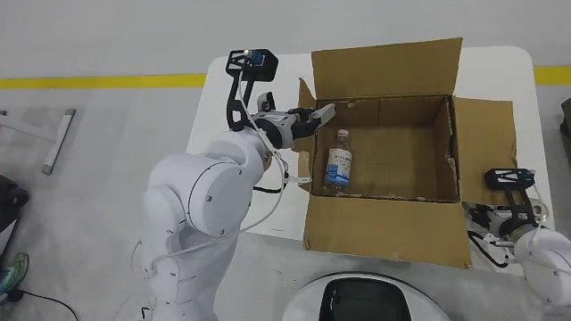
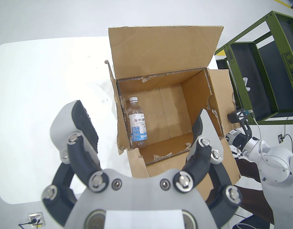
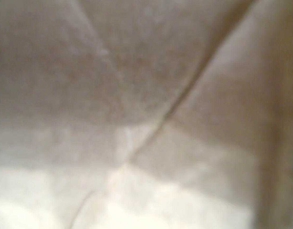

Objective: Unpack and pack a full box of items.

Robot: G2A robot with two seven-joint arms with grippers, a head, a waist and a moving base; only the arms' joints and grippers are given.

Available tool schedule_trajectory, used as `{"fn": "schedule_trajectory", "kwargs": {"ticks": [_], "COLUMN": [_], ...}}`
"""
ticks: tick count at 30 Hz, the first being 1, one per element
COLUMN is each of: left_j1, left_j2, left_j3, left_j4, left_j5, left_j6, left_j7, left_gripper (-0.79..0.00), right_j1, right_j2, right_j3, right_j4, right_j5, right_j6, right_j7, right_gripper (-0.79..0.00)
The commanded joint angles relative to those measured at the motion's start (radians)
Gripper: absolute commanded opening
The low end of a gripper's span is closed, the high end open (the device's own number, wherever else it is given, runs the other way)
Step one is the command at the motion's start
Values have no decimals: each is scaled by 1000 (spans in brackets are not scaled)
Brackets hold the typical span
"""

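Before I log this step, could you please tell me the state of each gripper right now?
Left gripper: jaws open, empty, over the edge of the brown cardboard box.
Right gripper: cannot be told, beside the box.

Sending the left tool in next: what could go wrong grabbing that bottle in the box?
The bottle lies against the torn wall of the box, so a finger of the open left tool may snag cardboard or miss the grip. The right arm sits close beside the box; a nudged box could hit it.
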Motion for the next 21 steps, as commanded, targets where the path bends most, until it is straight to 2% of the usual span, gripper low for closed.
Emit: {"fn": "schedule_trajectory", "kwargs": {"ticks": [1,5,7,8,10,11,16,21], "left_j1": [0,0,0,0,0,0,0,0], "left_j2": [0,0,0,0,0,0,0,0], "left_j3": [0,0,0,0,0,0,0,0], "left_j4": [0,0,0,0,0,0,0,0], "left_j5": [0,0,0,0,0,0,0,0], "left_j6": [0,0,0,0,0,0,0,0], "left_j7": [0,0,0,0,0,0,0,0], "left_gripper": [0,0,0,0,0,0,0,0], "right_j1": [3,7,9,10,11,11,1,-18], "right_j2": [1,3,4,4,5,6,5,5], "right_j3": [-3,-10,-12,-12,-11,-8,45,182], "right_j4": [3,10,10,11,9,7,-28,-92], "right_j5": [-2,-5,-6,-6,-6,-1,79,235], "right_j6": [2,4,4,4,9,14,47,76], "right_j7": [2,5,7,7,7,7,-1,-25], "right_gripper": [-265,-348,-449,-505,-708,-785,-785,-785]}}
